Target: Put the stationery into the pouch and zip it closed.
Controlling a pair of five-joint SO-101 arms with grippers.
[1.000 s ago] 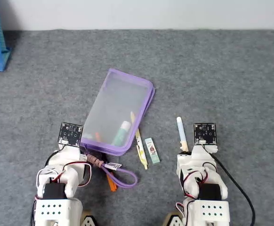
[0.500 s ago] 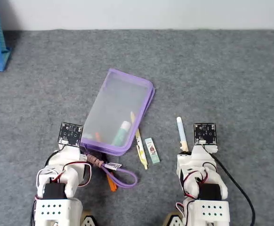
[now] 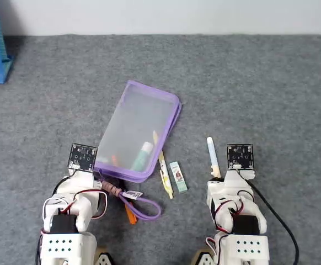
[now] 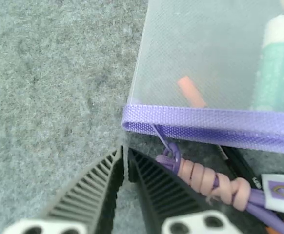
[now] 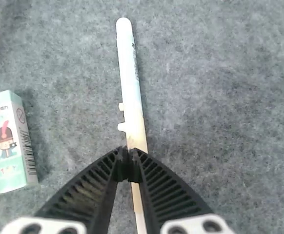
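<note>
Right wrist view: the right jaws sit closed and empty over the white pen (image 5: 128, 83), which runs ahead of them. Best to open, straddle its barrel, then pinch. Left jaws are closed beside the pouch (image 4: 200, 53) corner.

What lies where on my desk (image 3: 271, 83).
The pouch (image 3: 138, 130) lies left of centre, a glue stick (image 3: 143, 155) in it; right of it lie a pencil (image 3: 165, 176), an eraser box (image 3: 177, 176), then a pen (image 3: 212, 157), its near end under my right pincer (image 5: 128, 164).
</note>
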